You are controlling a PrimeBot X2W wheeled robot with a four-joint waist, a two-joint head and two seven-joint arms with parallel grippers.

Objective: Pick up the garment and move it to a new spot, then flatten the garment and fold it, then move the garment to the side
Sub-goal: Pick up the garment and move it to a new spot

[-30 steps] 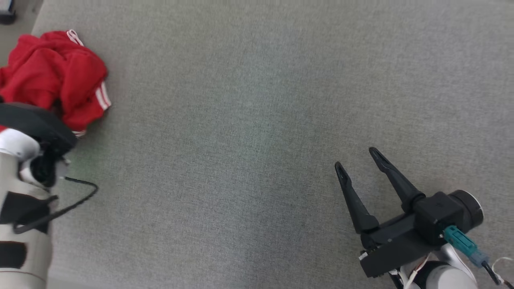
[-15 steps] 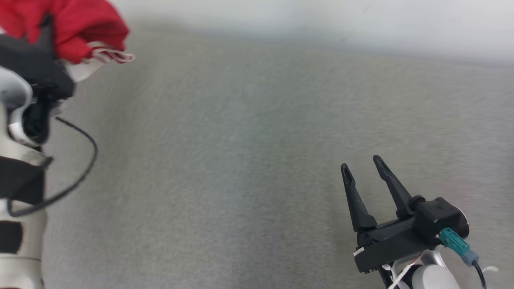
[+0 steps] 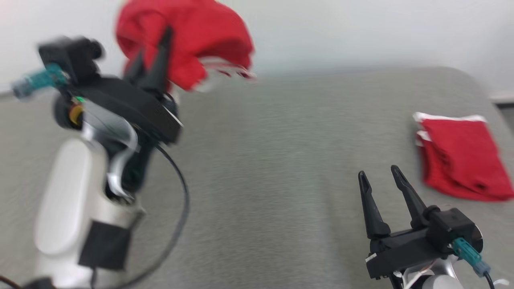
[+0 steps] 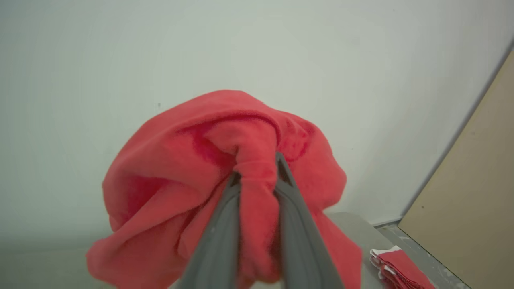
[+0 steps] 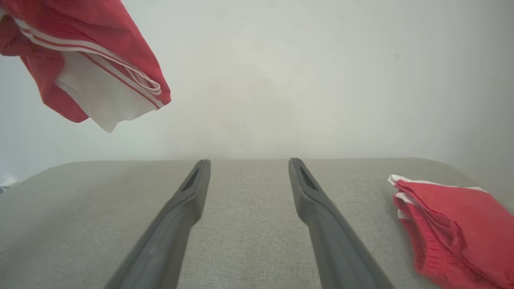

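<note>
The garment is red with white stripes and a white lining, bunched up. It hangs in the air at the upper left of the head view, above the grey table. My left gripper is shut on a fold of it; the left wrist view shows the cloth pinched between both fingers. In the right wrist view the garment's striped hem dangles at the upper left. My right gripper stands open low over the table at the lower right, empty, with its fingers spread.
A second red garment, folded, lies near the table's right edge, just right of my right gripper; it also appears in the right wrist view and the left wrist view. A pale wall rises behind the table. A tan board leans at the right.
My left gripper has lifted the garment off the table and carried it up and to the right. The head camera has also tilted up and turned, bringing the wall and folded garment into view.
</note>
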